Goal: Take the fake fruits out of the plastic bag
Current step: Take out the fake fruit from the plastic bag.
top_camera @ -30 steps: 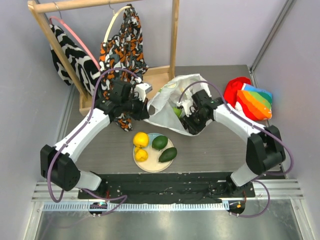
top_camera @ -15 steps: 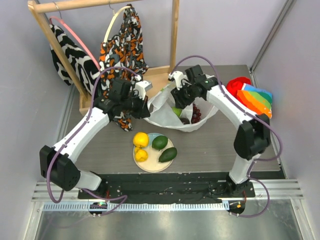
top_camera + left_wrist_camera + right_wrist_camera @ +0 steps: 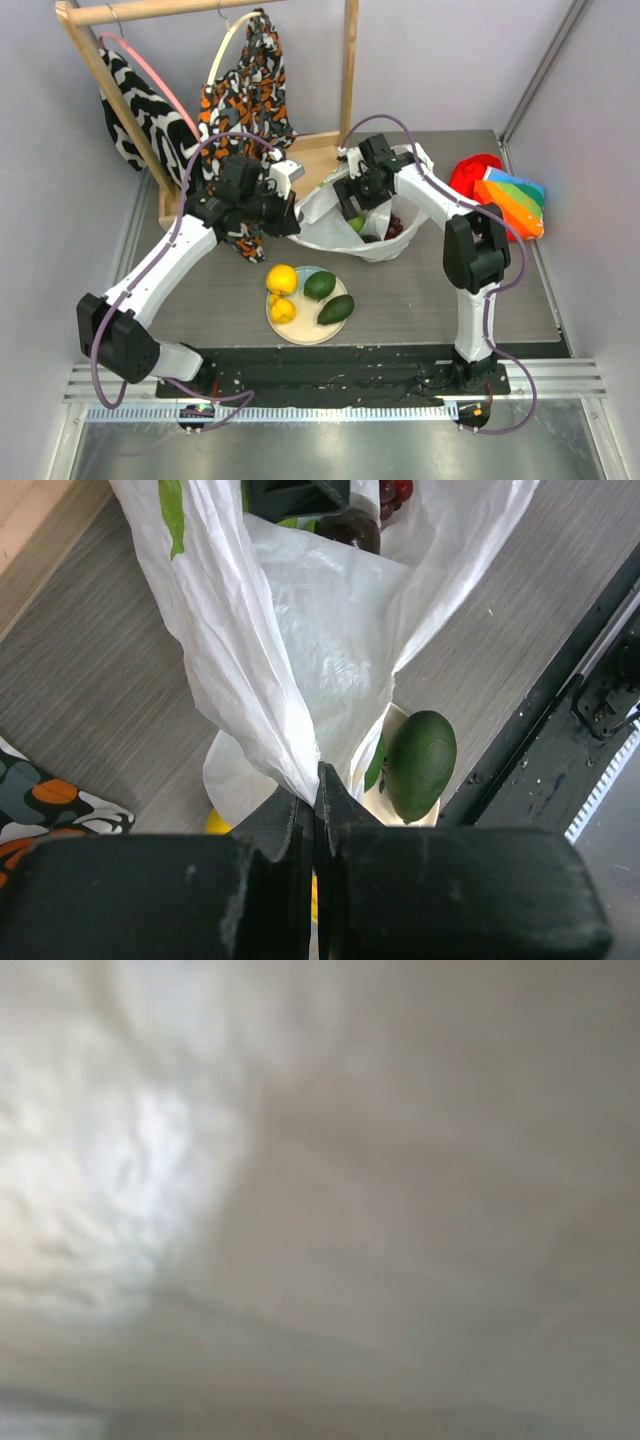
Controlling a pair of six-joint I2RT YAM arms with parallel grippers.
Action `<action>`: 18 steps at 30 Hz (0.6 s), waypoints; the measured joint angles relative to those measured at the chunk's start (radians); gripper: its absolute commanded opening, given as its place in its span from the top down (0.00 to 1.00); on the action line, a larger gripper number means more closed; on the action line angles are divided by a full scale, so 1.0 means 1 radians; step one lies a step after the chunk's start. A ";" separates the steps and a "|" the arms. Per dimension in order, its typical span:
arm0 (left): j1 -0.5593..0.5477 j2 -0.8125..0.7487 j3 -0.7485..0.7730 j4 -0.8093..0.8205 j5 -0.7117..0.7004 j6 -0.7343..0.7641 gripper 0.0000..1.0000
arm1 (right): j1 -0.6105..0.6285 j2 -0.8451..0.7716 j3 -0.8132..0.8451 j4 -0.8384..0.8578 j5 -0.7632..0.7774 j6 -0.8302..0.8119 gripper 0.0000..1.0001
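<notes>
1. my left arm reaches toward the table centre. the left gripper (image 3: 316,780) is pinched shut on a fold of the plastic bag (image 3: 325,235).
2. my right arm bends back, with the right gripper (image 3: 352,196) at the bag mouth.
3. the right wrist view is blurred white film, so i cannot tell its finger state.
4. the lime (image 3: 356,224) and grapes (image 3: 394,227) sit in the bag. the lemons (image 3: 282,278) and avocados (image 3: 320,285) sit on the plate (image 3: 306,339).

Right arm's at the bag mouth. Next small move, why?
Probably lower the right gripper into the bag toward the lime: the left gripper pinches the bag's edge, lime and grapes lie inside, right wrist view shows only white plastic.
</notes>
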 measured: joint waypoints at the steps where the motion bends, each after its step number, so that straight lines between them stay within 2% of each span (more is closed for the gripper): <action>1: 0.000 -0.001 -0.001 0.000 0.003 0.000 1.00 | 0.000 0.003 0.008 0.002 0.000 0.010 0.13; 6: 0.000 -0.006 -0.006 0.000 0.008 0.006 1.00 | 0.001 0.043 0.035 0.009 -0.003 0.036 0.15; 8: 0.000 -0.006 -0.008 0.000 0.011 0.006 1.00 | 0.001 0.061 0.035 0.014 -0.008 0.044 0.21; 9: 0.000 -0.006 -0.008 0.000 0.011 0.007 1.00 | 0.002 0.068 0.035 0.013 -0.002 0.043 0.30; 13: 0.000 -0.006 -0.010 0.000 0.011 0.007 1.00 | 0.002 0.078 0.035 0.014 -0.006 0.037 0.49; 18: 0.000 -0.006 -0.011 0.003 0.011 0.006 1.00 | 0.002 0.068 0.035 -0.006 -0.024 0.011 0.60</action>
